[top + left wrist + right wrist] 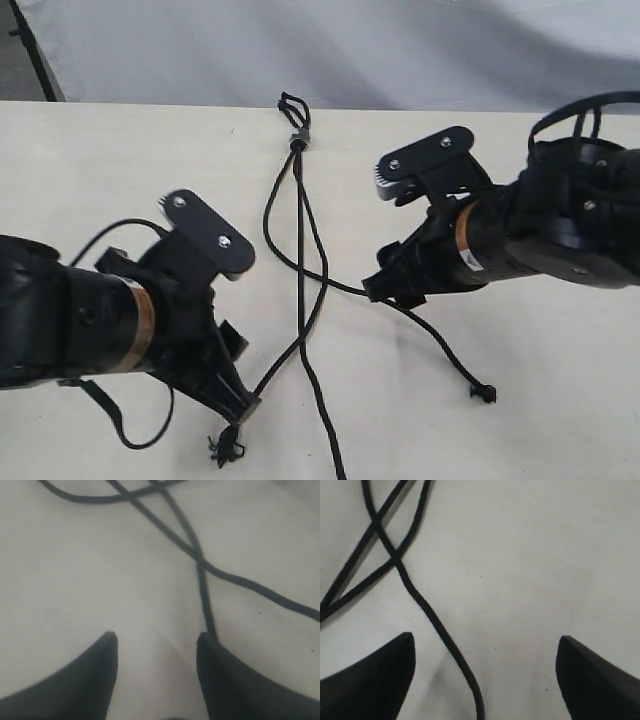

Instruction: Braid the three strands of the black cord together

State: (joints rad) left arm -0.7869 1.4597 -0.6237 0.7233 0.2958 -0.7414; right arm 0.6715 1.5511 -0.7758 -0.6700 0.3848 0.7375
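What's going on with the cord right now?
Two robot arms are braiding a three-strand black cord on the table. The right pincer is open, one strand lying loose between its fingers. The left pincer is open too, another strand running up to one finger. The strands cross only loosely.

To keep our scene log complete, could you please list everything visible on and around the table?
black cord: one, black, along the table's middle, loop nearest the backdrop.
grey band: one, grey, next to the loop.
strands: three, black, spreading from the band, crossing mid-table.
table: one, cream, under everything.
backdrop: one, pale grey, behind the table.
left arm: one, black, left side, jaws apart by a strand's end.
right arm: one, black, right side, jaws wide apart over a strand.
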